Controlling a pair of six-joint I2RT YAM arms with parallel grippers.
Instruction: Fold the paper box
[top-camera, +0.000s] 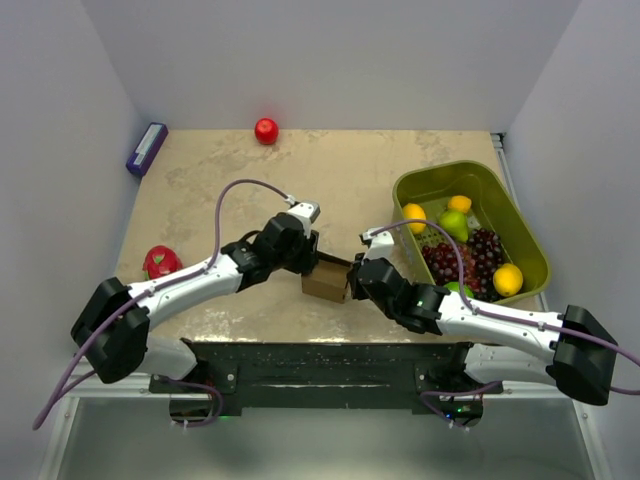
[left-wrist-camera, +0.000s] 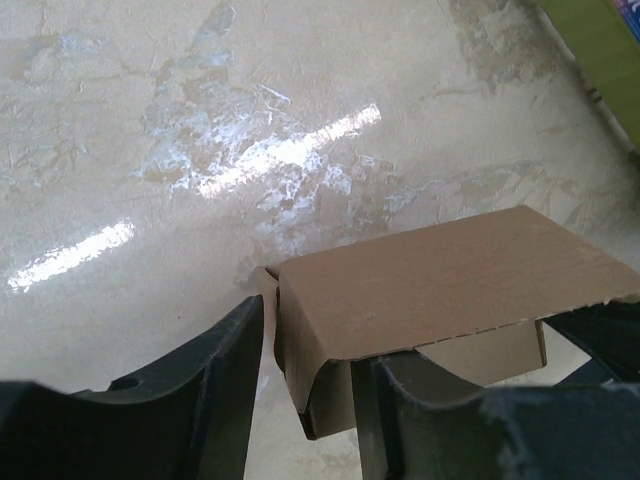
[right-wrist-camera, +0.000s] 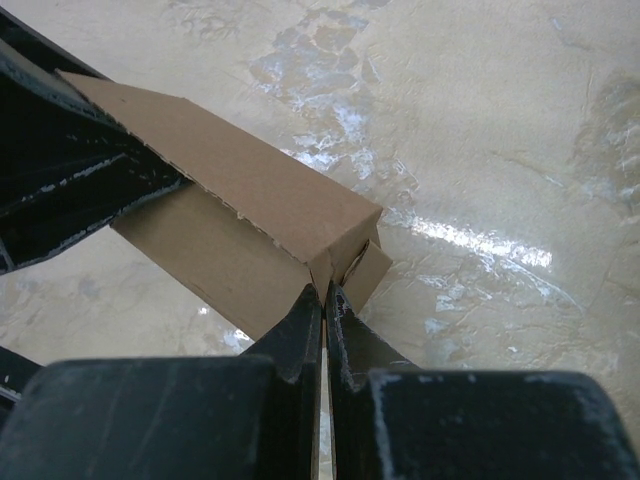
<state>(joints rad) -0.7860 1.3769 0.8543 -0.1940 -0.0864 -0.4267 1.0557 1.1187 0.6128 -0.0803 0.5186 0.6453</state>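
The paper box (top-camera: 325, 281) is held in the air near the front edge of the table (top-camera: 200, 180), between both arms, its lid flap (left-wrist-camera: 440, 280) lying over it. The left gripper (left-wrist-camera: 308, 345) stands spread astride one corner; whether it presses cannot be told. The right gripper (right-wrist-camera: 323, 300), tips pressed together, meets the box end beside a loose tab (right-wrist-camera: 366, 272). Best practice: steady the corner and nudge the tab under gently. The interior and far end are hidden.

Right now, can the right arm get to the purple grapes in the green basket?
Probably yes: the grapes lie uncovered in the open basket beside the right gripper, nothing between. It must leave the paper box first.
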